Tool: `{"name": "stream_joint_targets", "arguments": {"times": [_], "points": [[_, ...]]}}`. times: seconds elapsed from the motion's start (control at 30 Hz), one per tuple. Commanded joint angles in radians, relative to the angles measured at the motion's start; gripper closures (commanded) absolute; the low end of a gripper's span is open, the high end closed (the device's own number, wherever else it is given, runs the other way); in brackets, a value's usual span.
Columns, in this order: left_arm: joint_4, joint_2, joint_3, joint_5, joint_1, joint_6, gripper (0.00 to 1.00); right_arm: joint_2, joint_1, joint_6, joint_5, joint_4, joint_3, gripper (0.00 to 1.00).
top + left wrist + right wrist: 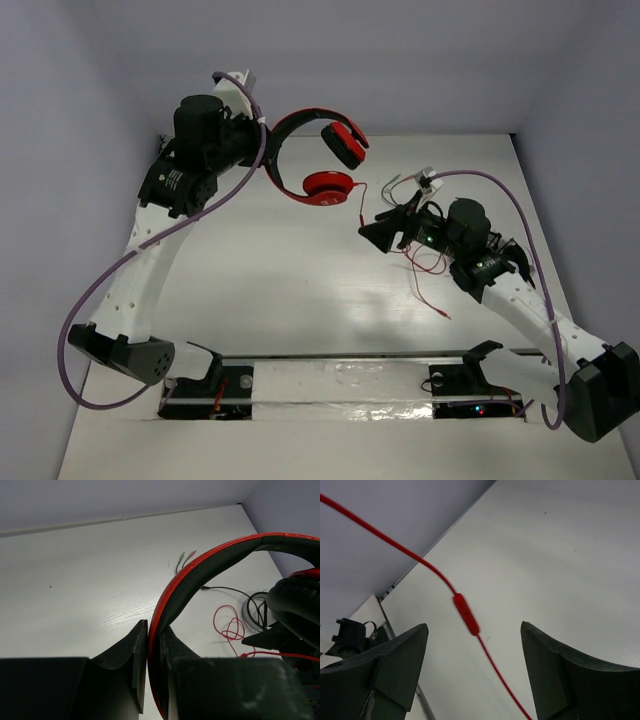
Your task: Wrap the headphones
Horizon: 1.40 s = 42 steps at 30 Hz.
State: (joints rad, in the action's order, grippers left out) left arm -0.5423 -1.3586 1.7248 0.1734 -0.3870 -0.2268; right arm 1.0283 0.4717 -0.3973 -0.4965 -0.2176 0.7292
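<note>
The red headphones (300,150) hang above the table at the back, one round cup (328,187) facing up. My left gripper (262,140) is shut on the black-lined headband (200,570), which stands pinched between the fingers of this gripper (155,630). The thin red cable (361,203) drops from the cup and lies in loops (430,262) on the table. My right gripper (375,228) is open beside the cup. In the right wrist view the cable's inline remote (466,614) hangs free between the wide-apart fingers of that gripper (474,626), touching neither.
A thin dark cable with green and red plugs (181,557) lies on the table at the back right. A coil of dark cable (255,611) sits close to the red loops (227,625). A metal rail (340,380) spans the near edge. Walls close in behind and on both sides.
</note>
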Motion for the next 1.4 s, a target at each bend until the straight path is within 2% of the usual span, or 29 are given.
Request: {"name": "stream_joint_targets", "arguments": {"times": [0.0, 0.07, 0.2, 0.33, 0.53, 0.7, 0.8, 0.9, 1.03, 1.2, 1.37], "points": [[0.093, 0.012, 0.114, 0.079, 0.029, -0.048, 1.0, 0.001, 0.002, 0.02, 0.064, -0.017, -0.01, 0.19], [0.093, -0.008, 0.151, 0.104, 0.054, -0.057, 1.0, 0.006, 0.002, 0.025, 0.102, -0.003, -0.016, 0.19], [0.064, -0.076, 0.347, 0.185, 0.092, -0.085, 1.0, 0.0, 0.002, 0.028, 0.14, 0.009, -0.03, 0.21], [0.022, -0.125, 0.481, 0.209, 0.125, -0.1, 1.0, -0.008, 0.002, 0.029, 0.159, 0.011, -0.036, 0.25], [0.07, -0.14, 0.512, 0.29, 0.238, -0.163, 1.0, 0.032, 0.002, 0.022, 0.049, 0.009, -0.036, 0.25], [0.129, -0.129, 0.464, 0.359, 0.26, -0.239, 1.0, 0.124, 0.002, -0.02, -0.024, -0.129, -0.037, 0.26], [0.139, -0.111, 0.475, 0.36, 0.283, -0.252, 1.0, 0.199, 0.002, -0.014, -0.008, -0.146, -0.014, 0.3], [0.12, -0.112, 0.49, 0.364, 0.318, -0.255, 1.0, 0.187, 0.002, -0.018, 0.019, -0.206, -0.059, 0.31], [0.217, -0.088, 0.423, 0.399, 0.327, -0.328, 1.0, 0.184, 0.002, -0.037, 0.071, -0.262, -0.123, 0.24], [0.234, -0.088, 0.43, 0.42, 0.327, -0.353, 1.0, 0.231, 0.002, -0.035, 0.11, -0.295, -0.123, 0.21], [0.238, -0.08, 0.435, 0.411, 0.336, -0.359, 1.0, 0.259, 0.002, -0.043, 0.133, -0.319, -0.132, 0.25]]}}
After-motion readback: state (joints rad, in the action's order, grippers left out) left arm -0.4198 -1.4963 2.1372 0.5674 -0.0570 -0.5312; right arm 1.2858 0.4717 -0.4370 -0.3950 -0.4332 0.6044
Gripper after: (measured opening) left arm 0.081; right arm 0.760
